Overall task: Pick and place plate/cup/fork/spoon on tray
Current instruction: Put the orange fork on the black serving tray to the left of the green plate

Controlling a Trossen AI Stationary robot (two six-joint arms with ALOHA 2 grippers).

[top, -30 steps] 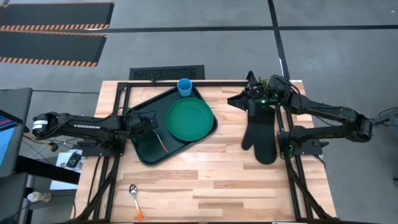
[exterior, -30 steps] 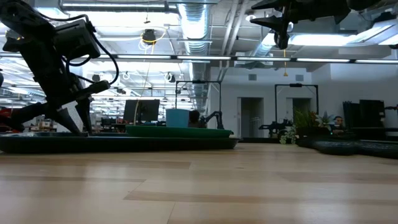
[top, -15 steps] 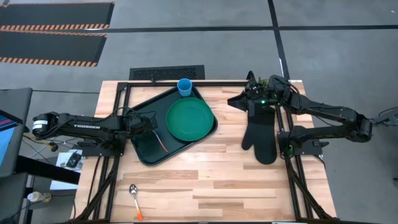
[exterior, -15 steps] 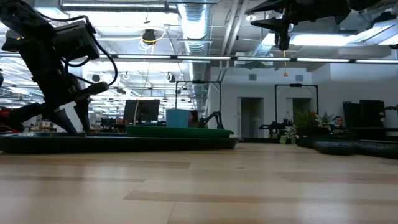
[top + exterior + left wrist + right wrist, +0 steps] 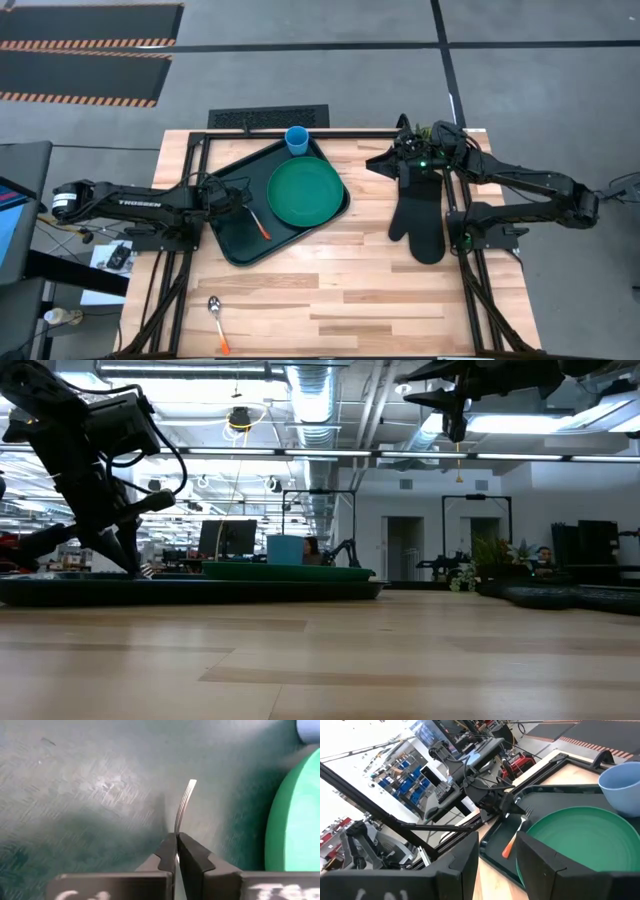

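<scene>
L gripper (image 5: pixel 176 851) clenched on fork (image 5: pixel 183 805) mid-shaft, tines fwd past fingertips, orange handle trailing over tray (image 5: pixel 228 238) floor, plate (image 5: pixel 305 191) just beside, R gripper (image 5: pixel 388 160) parted, hovering above mitt (image 5: pixel 420 220)

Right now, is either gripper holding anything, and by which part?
The left gripper is shut on the fork, pinching its metal neck just behind the tines, over the tray. The right gripper holds nothing.
</scene>
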